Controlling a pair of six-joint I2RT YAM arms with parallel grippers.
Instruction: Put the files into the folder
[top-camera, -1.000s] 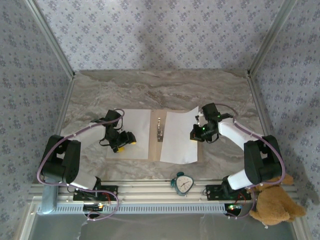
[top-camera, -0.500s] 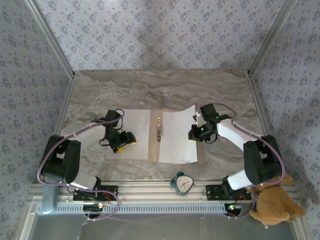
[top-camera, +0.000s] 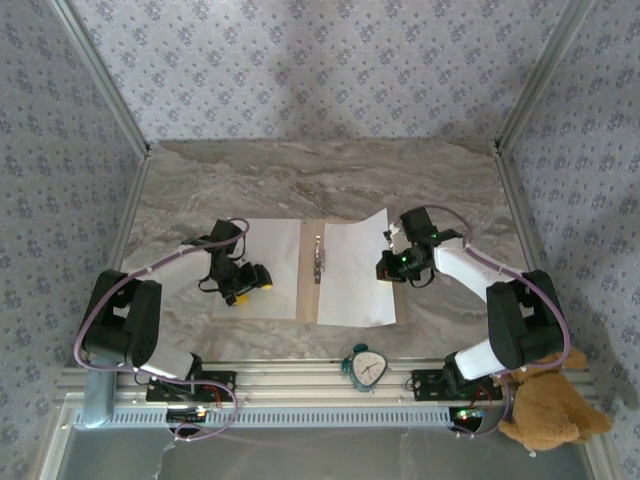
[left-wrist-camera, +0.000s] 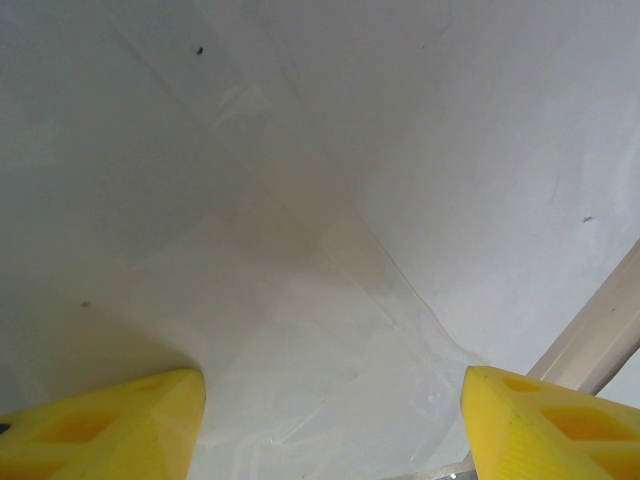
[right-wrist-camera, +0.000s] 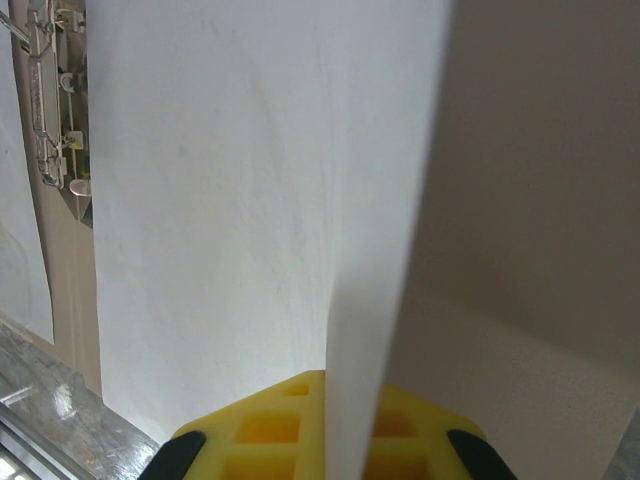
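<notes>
A flat tan-brown cardboard folder lies open like a book on the grey marble-patterned surface, with a small metal clip along its spine. The left sheet, thin white rectangular paper, lies flat on the folder's left half. The left pincer hangs low over this sheet's near part. In the left wrist view its yellow fingers stand well apart with nothing between them, the white paper below and a strip of tan cardboard at the right. The right sheet, also plain white paper, covers the folder's right half, its left edge just beside the clip and its far right corner curled upward. The right pincer is clamped on this sheet's right edge. In the right wrist view the paper rises from the closed yellow fingertips, with the clip at the upper left.
</notes>
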